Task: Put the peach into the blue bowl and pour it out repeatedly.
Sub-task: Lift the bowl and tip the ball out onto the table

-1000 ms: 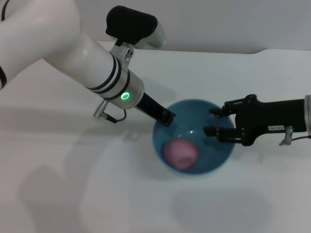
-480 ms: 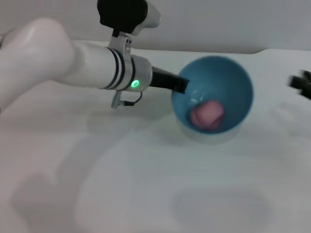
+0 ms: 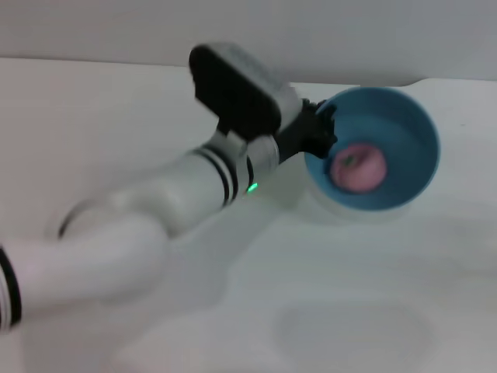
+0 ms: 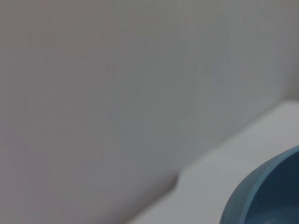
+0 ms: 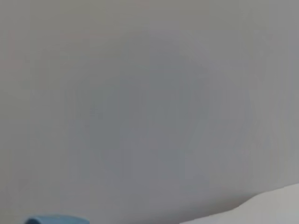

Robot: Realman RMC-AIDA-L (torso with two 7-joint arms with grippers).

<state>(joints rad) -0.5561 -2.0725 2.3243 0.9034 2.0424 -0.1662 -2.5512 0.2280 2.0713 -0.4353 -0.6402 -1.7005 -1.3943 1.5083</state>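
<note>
peach point(image 3: 359, 166) sits inside the blue bowl point(image 3: 404, 124), low against the wall. the bowl is lifted off the white counter point(image 3: 349, 311) and tipped, mouth facing the head camera. left gripper point(image 3: 320, 132) is at the bowl's left rim, fingers pinching it as far as the blurred view shows. the peach lies just right of those fingers, so more tilt should roll it out. right gripper not visible.
</note>
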